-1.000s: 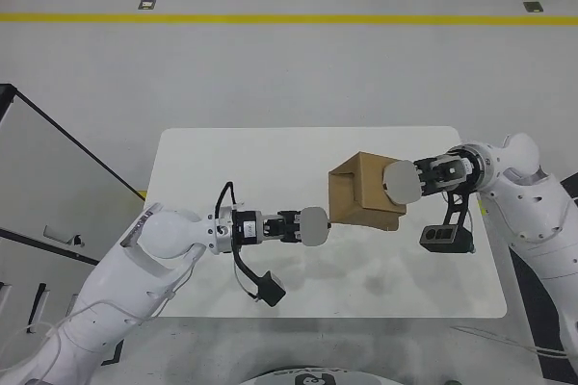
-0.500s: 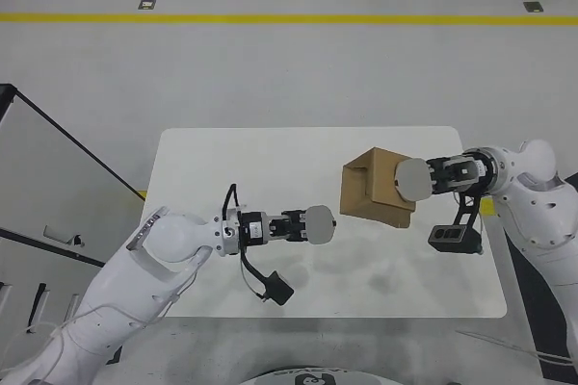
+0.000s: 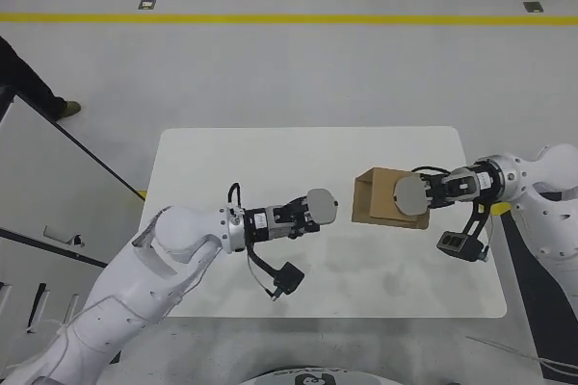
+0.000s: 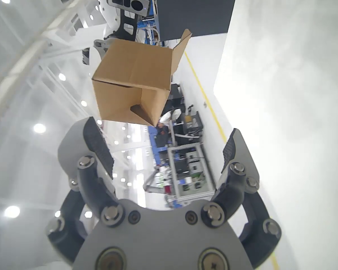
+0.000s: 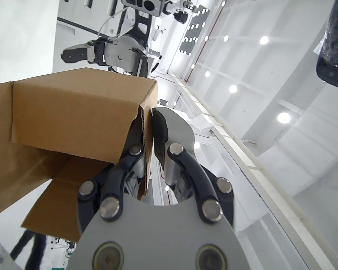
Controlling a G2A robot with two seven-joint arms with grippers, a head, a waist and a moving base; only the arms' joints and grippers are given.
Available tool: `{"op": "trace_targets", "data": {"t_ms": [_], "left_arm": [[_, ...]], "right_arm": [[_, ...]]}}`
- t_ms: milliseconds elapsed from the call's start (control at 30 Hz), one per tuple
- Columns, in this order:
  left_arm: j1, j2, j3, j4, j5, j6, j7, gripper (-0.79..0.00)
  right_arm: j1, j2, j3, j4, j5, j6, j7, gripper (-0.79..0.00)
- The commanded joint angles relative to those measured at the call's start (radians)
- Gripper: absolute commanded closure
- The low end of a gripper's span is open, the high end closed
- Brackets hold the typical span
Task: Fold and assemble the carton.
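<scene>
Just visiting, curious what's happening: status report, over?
Right end effector shut on carton wall. Left end effector open, short of carton. Several flaps open. Carton between end effectors.

The carton (image 5: 73, 108) is matt brown corrugated cardboard, its fluting bare at a cut edge. The left hand (image 4: 163, 130) and right hand (image 5: 146, 122) have matt grey metal plates, shiny screws and rough black rubber pads (image 4: 97, 144). The surface (image 3: 270, 164) is smooth, matt white.
</scene>
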Motion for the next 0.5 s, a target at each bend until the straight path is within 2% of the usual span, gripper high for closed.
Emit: {"op": "trace_targets", "data": {"t_ms": [0,100,167,233,400,467], "left_arm": [[0.000,0.000,0.000,0.000,0.021,0.027,0.005,-0.785],[0.000,0.000,0.000,0.000,0.021,0.027,0.005,-0.785],[0.013,-0.002,-0.005,0.010,-0.041,0.006,-0.017,-0.785],[0.005,-0.002,-0.011,0.001,-0.045,-0.052,-0.054,-0.785],[0.009,-0.009,-0.033,0.012,-0.216,-0.151,-0.125,-0.785],[0.002,-0.009,-0.032,0.002,-0.198,-0.179,-0.148,-0.785]], "right_arm": [[0.000,0.000,0.001,0.001,-0.001,0.001,0.001,0.000],[0.000,0.000,0.001,0.001,-0.001,0.001,0.001,0.000],[0.000,0.000,0.001,0.001,-0.001,0.001,0.001,0.000],[-0.010,-0.001,-0.003,-0.026,-0.027,0.003,0.028,0.000],[-0.009,0.001,-0.006,-0.049,-0.107,0.011,0.028,0.000],[-0.004,0.002,-0.006,-0.051,-0.148,0.015,0.034,0.000]]}}
